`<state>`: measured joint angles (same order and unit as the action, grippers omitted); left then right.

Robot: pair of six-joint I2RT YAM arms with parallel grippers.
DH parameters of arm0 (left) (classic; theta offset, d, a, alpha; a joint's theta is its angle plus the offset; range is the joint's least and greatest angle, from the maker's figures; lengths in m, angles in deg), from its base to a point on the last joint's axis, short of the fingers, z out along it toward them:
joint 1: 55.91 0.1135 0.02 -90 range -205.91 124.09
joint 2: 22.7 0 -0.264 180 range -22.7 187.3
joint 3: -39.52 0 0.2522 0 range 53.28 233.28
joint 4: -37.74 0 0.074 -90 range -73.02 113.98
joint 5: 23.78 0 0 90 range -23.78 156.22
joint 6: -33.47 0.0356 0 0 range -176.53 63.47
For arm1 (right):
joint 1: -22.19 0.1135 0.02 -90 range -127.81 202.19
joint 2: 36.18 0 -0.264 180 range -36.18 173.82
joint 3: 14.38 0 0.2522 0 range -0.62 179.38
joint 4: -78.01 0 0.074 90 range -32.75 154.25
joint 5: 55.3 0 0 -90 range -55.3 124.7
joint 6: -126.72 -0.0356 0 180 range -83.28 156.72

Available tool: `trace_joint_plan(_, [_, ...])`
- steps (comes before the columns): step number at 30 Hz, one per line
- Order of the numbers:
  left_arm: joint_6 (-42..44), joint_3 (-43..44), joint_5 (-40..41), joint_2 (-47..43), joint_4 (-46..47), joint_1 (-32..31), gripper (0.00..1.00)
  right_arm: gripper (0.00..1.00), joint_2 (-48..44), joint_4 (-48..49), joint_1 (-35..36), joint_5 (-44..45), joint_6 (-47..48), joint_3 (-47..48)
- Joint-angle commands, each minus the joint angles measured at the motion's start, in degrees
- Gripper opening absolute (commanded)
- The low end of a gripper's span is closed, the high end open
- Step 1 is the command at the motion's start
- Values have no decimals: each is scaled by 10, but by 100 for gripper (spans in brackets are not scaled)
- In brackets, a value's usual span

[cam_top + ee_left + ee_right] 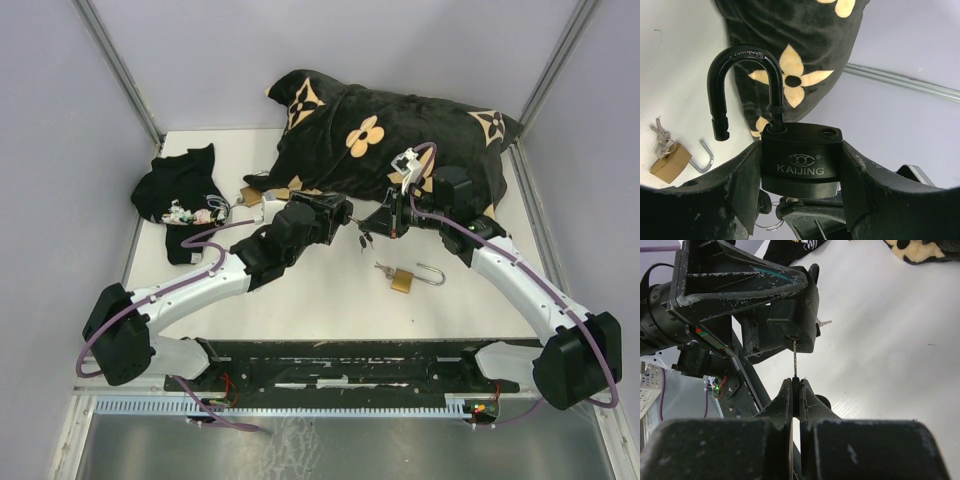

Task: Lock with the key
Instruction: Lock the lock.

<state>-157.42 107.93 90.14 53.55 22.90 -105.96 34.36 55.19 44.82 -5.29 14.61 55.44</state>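
**Item: black padlock (pixel 801 145), shackle (pixel 742 55) open.**
- Location: held in the air over the middle of the table (pixel 300 310), towards its far edge.
- Left gripper (pixel 802 172): my fingers are clamped on the two flanks of the body. The shackle's free end is swung away from its hole.
- Right gripper (pixel 796 387): pinched tight on the key (pixel 795 360). The blade runs up into the keyway on the body's underside, though I cannot tell how deep it is seated.
- Step in hand: key entered, lock not yet closed.
- Next move, as I judge it: keep the key on the keyway's axis. The shackle must be swung over its hole and pressed home, then the key turned and drawn out.

**Item: brass padlock (pixel 401 280).** Open, lying on the table right of the middle. Not in use.
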Motion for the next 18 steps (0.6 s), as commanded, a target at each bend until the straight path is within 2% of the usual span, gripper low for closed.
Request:
trace_joint_plan(1, [-30, -4, -58, -16, 64, -20, 3, 2, -10, 149, -6, 20, -55, -1])
trace_joint_plan(18, [-44, -16, -52, -20, 58, -18, 3, 2, -16, 195, -36, -21, -100, -2])
